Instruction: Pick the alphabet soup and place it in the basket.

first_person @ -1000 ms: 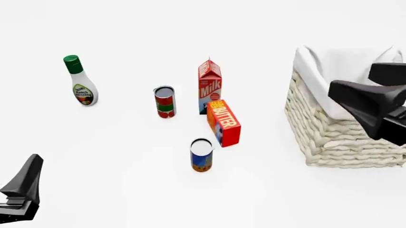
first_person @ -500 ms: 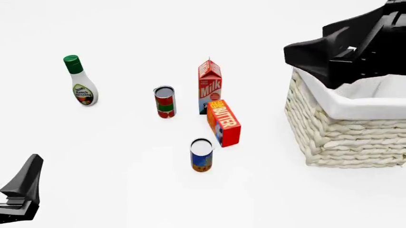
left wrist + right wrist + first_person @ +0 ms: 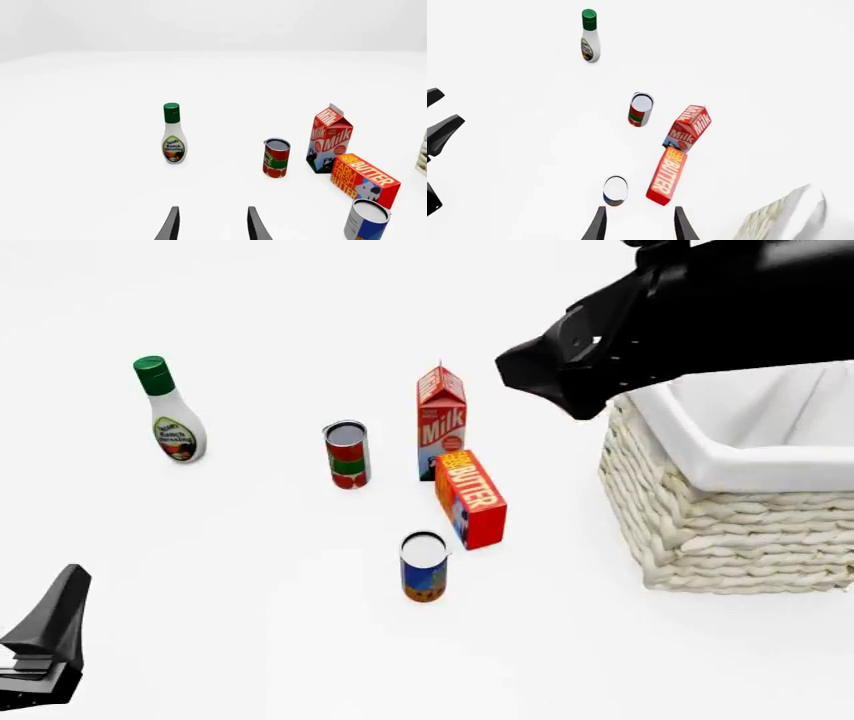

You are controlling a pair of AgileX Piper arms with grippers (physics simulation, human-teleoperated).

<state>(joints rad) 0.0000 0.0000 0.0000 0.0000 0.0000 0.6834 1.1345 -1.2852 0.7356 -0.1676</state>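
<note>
Approach step in hand: right tool (image 3: 636, 227) open and empty, high above upright alphabet soup (image 3: 424, 566) beside butter box (image 3: 471, 498); next, descent over can; basket (image 3: 727, 500) unfilled.

I saw a ranch dressing bottle (image 3: 168, 411) with a green cap standing upright at the far left of the white table (image 3: 267, 300), well apart from the rest. Right of it stood a red-and-green can (image 3: 347, 454), then a red milk carton (image 3: 441, 421) upright. A red butter box (image 3: 471, 498) sat just nearer than the carton, close against it.
</note>
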